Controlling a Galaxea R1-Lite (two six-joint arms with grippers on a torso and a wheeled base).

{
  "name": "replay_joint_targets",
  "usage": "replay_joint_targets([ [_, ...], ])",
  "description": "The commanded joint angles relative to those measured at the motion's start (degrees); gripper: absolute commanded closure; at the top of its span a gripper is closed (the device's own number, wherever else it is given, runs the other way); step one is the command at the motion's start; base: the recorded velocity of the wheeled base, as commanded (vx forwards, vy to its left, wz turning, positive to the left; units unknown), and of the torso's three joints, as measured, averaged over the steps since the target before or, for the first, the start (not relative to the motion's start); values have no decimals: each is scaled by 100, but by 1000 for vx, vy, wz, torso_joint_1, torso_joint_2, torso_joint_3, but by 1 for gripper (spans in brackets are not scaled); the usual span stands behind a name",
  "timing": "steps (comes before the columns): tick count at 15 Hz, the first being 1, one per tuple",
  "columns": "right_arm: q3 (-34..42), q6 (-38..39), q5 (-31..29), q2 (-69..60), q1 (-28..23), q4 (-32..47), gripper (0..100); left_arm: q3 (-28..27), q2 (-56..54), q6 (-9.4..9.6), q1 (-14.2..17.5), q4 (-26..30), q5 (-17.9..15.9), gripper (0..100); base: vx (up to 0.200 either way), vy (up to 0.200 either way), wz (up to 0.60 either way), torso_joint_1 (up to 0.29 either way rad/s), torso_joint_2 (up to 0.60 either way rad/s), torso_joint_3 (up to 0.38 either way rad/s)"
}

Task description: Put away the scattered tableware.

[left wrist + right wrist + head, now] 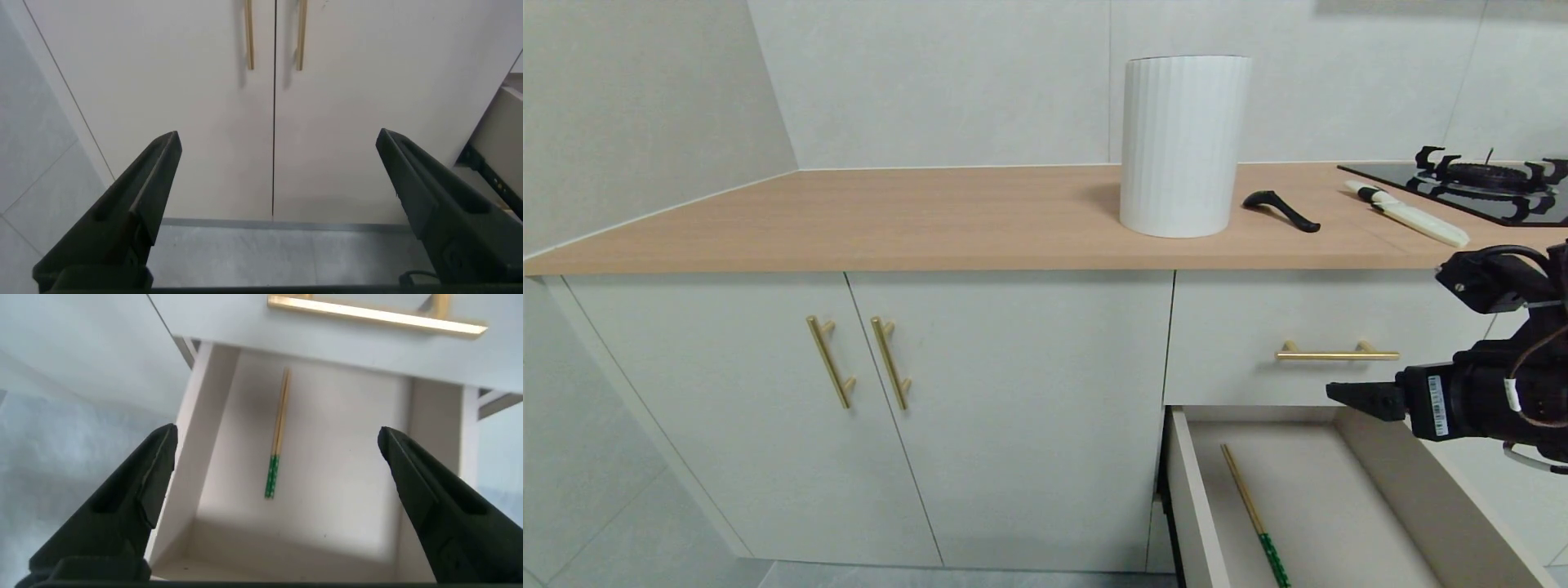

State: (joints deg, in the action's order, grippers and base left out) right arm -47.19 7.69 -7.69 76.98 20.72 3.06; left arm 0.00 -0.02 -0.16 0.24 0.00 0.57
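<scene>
A pair of wooden chopsticks (1252, 510) with green ends lies inside the open lower drawer (1188, 490). On the wooden counter rest a black curved utensil (1281, 209) and a white knife (1409, 214) with a black band. My right gripper (1364, 400) hovers above the drawer's right side, open and holding nothing. In its wrist view the right gripper (276, 434) looks down on the chopsticks (273, 474) and the drawer (184, 441). My left gripper (278, 139) is open and empty, low in front of the double cabinet doors.
A tall white ribbed container (1183, 145) stands on the counter (931, 216) left of the black utensil. A gas hob (1486, 184) sits at the far right. A closed drawer with a gold handle (1335, 354) is above the open one. Double doors carry gold handles (829, 361).
</scene>
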Motion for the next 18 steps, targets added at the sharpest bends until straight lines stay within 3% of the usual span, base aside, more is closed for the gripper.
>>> replay_joint_targets([
  [1,-10,-22,5,-166,2,-7,0,0,2,-2,2,0,4,0,0,0,0,0,0,0],
  [5,-10,-22,-13,-166,2,-7,0,0,2,-2,2,0,4,0,0,0,0,4,-29,-15],
  [8,-10,-22,-13,-157,2,-7,0,0,2,-2,2,0,4,0,0,0,0,77,-238,-256],
  [18,-1,-57,-13,-149,-7,-7,0,0,2,-2,2,0,4,0,0,0,0,155,-480,-299],
])
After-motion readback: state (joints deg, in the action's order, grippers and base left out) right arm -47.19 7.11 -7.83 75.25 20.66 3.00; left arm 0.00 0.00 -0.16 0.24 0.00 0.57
